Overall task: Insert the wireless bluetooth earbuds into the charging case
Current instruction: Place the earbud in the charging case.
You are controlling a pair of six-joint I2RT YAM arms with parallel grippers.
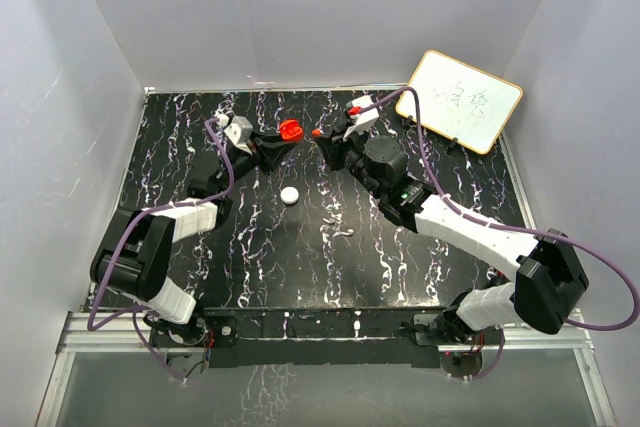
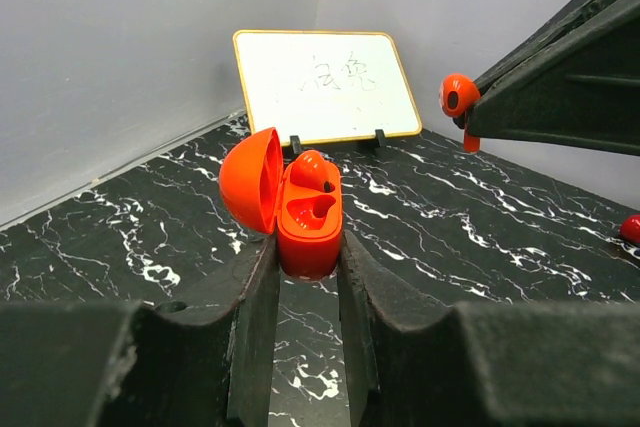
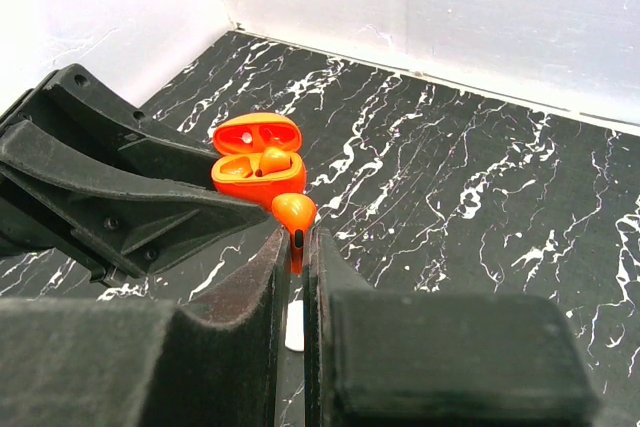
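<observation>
My left gripper (image 1: 282,136) (image 2: 308,259) is shut on the red charging case (image 1: 291,129) (image 2: 310,222) and holds it above the table. The case's lid (image 2: 250,179) is swung open to the back. One red earbud (image 2: 312,169) sits in the far socket and the near socket is empty. My right gripper (image 1: 322,136) (image 3: 297,239) is shut on the other red earbud (image 1: 317,133) (image 3: 294,213) by its stem. It holds that earbud just beside the open case (image 3: 256,163), apart from it. This earbud also shows in the left wrist view (image 2: 458,95).
A white round disc (image 1: 290,195) lies on the black marbled table (image 1: 300,267), below both grippers. A whiteboard (image 1: 465,100) (image 2: 325,85) stands propped at the back right. White walls close in the back and both sides.
</observation>
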